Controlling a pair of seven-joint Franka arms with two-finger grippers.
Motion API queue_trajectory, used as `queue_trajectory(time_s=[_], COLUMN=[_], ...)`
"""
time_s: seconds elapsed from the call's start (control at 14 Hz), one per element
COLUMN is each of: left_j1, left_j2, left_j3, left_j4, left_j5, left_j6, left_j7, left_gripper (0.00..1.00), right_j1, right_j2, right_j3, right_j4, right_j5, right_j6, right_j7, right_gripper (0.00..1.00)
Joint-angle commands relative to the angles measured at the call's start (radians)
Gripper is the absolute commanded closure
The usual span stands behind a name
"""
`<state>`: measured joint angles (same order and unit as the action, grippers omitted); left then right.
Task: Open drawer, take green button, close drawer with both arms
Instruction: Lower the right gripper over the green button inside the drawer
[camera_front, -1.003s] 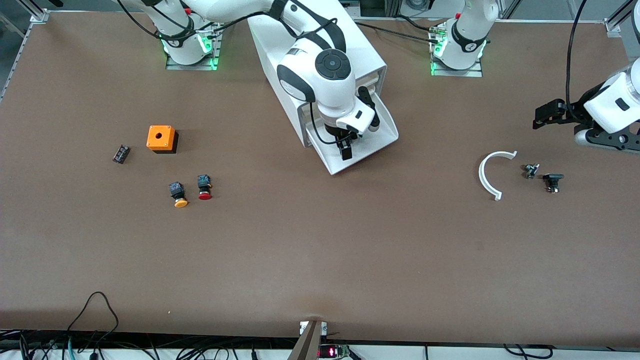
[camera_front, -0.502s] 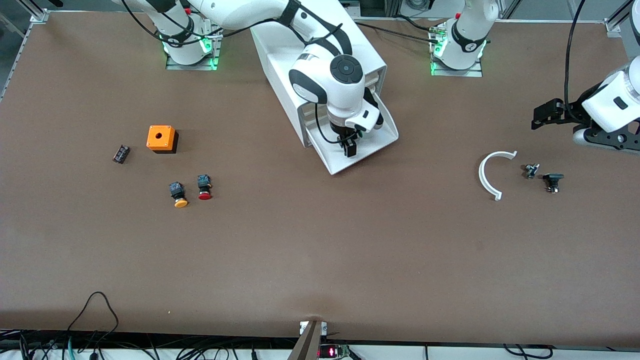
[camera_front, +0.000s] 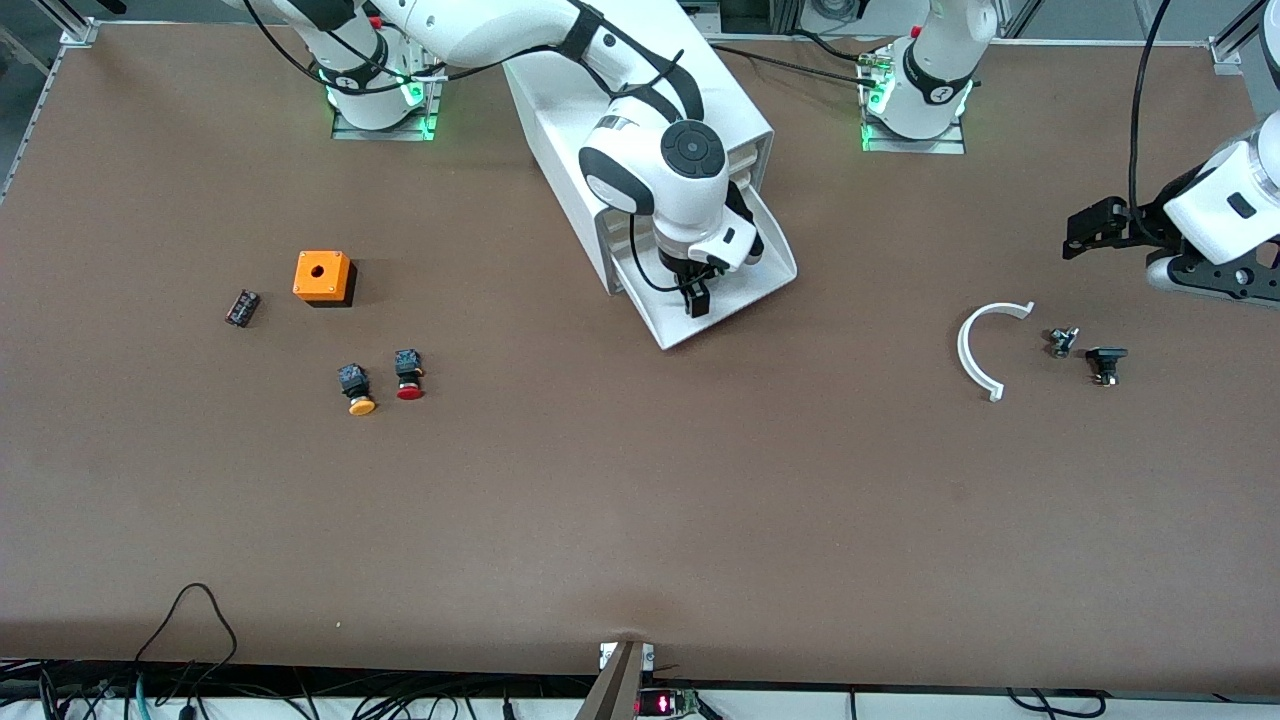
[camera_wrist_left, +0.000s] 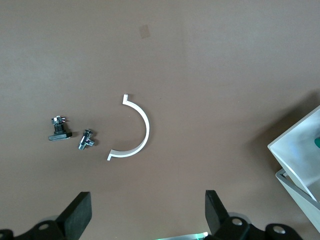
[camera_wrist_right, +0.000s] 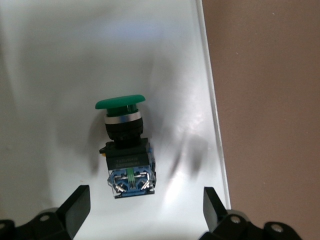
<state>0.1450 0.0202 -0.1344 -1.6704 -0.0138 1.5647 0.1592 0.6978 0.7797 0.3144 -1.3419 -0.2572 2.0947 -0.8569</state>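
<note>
right hand (camera_front: 697, 296) shifted deeper over drawer (camera_front: 745, 300), fingers apart, green button (camera_wrist_right: 125, 147) prob. centred beneath, ungrasped

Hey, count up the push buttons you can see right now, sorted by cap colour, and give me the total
Green cap: 1, the button lying in the open drawer, under the open right gripper
Orange cap: 1, the orange-capped button on the table
Red cap: 1, the red-capped button beside it
Total: 3
</note>
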Motion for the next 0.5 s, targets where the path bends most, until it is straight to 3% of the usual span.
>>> queue_trajectory(time_s=[0.0,0.43], left_j1=[-0.001,-0.001], left_j2=[0.011,0.011], left_j3=[-0.005,-0.005], left_j4=[0.023,0.023], left_j5=[0.029,0.029], left_j6=[-0.006,-0.006], left_j7=[-0.010,-0.009], left_gripper=[0.00,0.00], right_j1=[0.008,0.017], right_j2=[0.015,0.029], right_j3=[0.003,0.003], right_j4=[0.007,0.007], right_j5=[-0.017,-0.020], right_j6=[0.002,0.021], right_j7=[0.038,0.064], right_gripper=[0.00,0.00])
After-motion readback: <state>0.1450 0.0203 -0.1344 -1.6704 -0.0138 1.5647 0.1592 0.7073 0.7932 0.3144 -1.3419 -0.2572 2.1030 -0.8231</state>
